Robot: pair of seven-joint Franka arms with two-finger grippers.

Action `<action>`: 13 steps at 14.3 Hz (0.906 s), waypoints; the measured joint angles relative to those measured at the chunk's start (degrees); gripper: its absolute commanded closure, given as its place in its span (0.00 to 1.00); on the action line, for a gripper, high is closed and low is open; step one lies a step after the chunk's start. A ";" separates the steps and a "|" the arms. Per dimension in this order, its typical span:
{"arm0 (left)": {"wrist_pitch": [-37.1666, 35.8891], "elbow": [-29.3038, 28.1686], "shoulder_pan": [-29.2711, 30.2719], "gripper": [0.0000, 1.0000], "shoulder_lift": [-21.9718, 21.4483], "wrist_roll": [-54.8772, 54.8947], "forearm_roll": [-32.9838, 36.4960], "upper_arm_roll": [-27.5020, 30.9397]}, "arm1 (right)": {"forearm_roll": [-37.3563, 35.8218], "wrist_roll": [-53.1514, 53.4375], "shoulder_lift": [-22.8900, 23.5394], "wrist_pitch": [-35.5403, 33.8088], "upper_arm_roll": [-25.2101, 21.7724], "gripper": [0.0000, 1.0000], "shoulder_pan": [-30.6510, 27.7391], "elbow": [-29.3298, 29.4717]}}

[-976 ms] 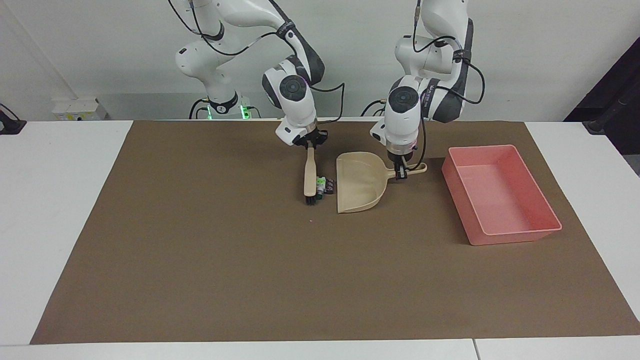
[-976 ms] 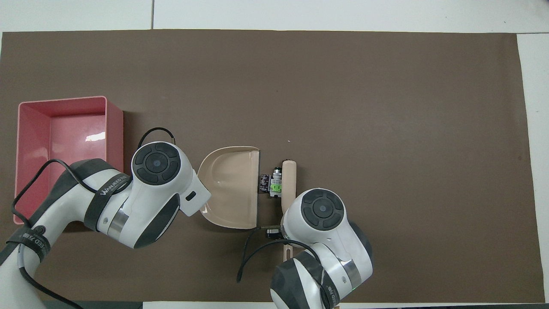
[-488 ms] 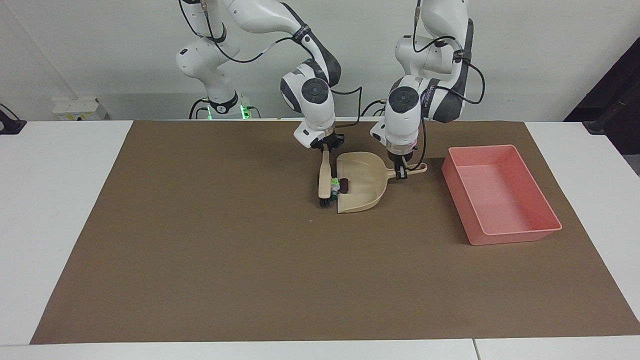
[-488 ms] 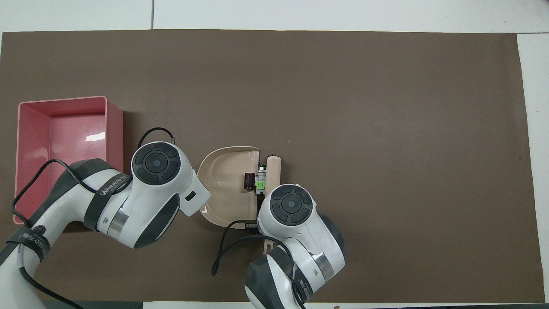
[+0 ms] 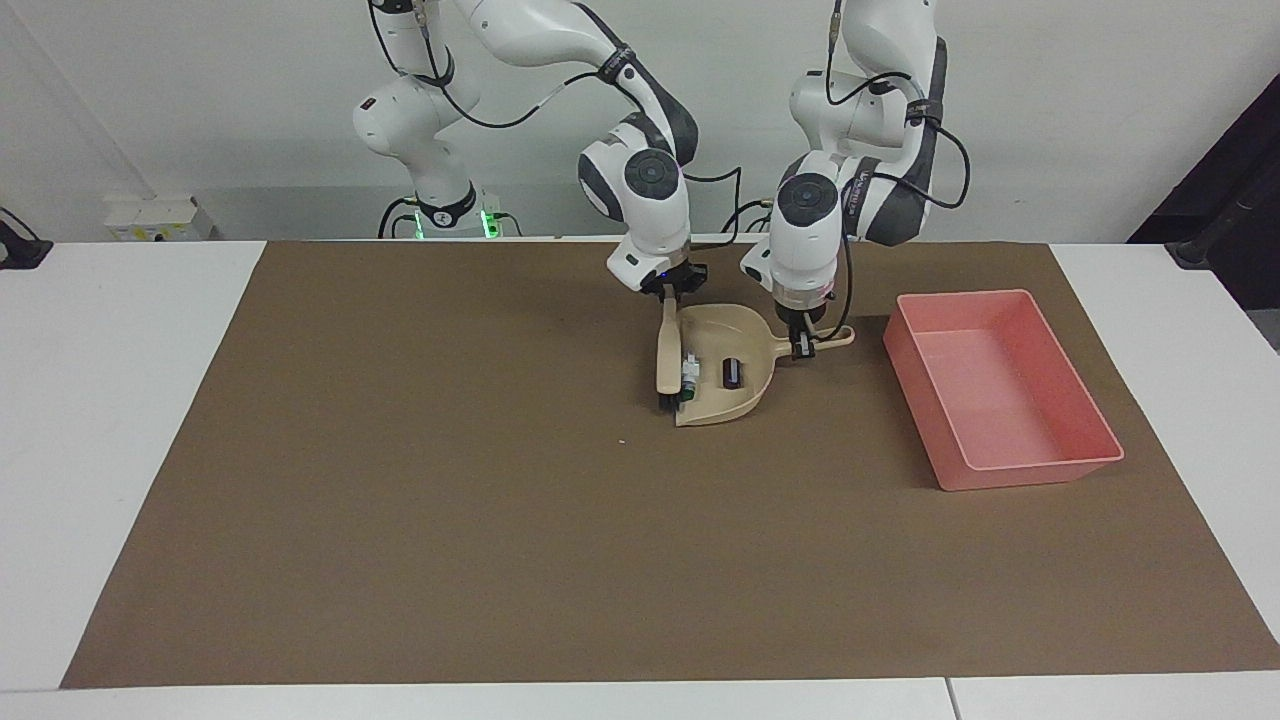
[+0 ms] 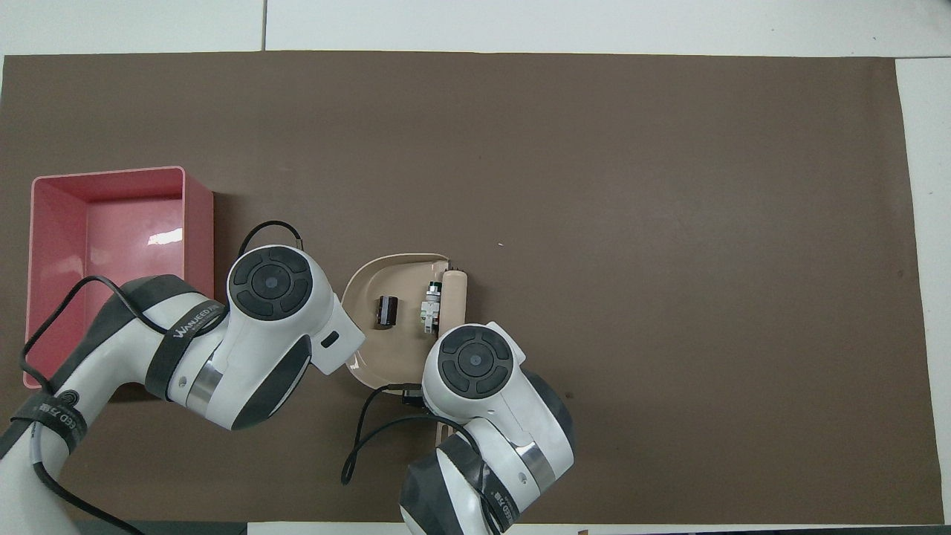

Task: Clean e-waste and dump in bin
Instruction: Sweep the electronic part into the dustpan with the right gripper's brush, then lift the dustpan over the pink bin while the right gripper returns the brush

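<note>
The dark block [image 5: 731, 372] lies inside the beige dustpan [image 5: 735, 330], also seen from overhead [image 6: 386, 310]. The white-grey part with the green label [image 5: 689, 372] sits just inside the dustpan's open lip [image 6: 429, 312], touching the brush [image 5: 666, 355]. My right gripper [image 5: 668, 292] is shut on the brush handle, with the bristles on the mat at the lip. My left gripper [image 5: 800, 345] is shut on the dustpan handle. The pink bin [image 5: 1035, 470] stands beside the dustpan toward the left arm's end. Overhead, both wrists hide the grippers.
The brown mat [image 5: 400, 520] covers the table, with white table edge around it. A tiny pale speck [image 5: 621, 441] lies on the mat, farther from the robots than the brush. The bin [image 6: 197, 223] has nothing in it.
My right gripper swept the brush toward the dustpan. Both parts moved off the mat into the pan, and the dark block slid deeper in. The left arm and dustpan stayed still.
</note>
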 measured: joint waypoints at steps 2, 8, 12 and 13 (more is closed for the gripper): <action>0.00 0.00 0.00 1.00 0.00 0.00 0.00 0.00 | 0.00 1.86 0.50 2.01 0.33 1.00 0.30 0.09; 0.14 0.00 0.02 1.00 0.00 0.45 0.03 0.06 | 0.00 3.72 1.49 3.12 1.11 1.00 0.61 0.85; 0.42 0.00 0.25 1.00 0.06 1.32 0.02 0.10 | -0.05 3.50 1.44 -1.93 1.02 1.00 -0.16 2.43; 0.55 0.00 0.35 1.00 0.06 1.83 0.02 0.10 | -0.06 2.99 1.23 -3.79 0.92 1.00 -0.68 3.01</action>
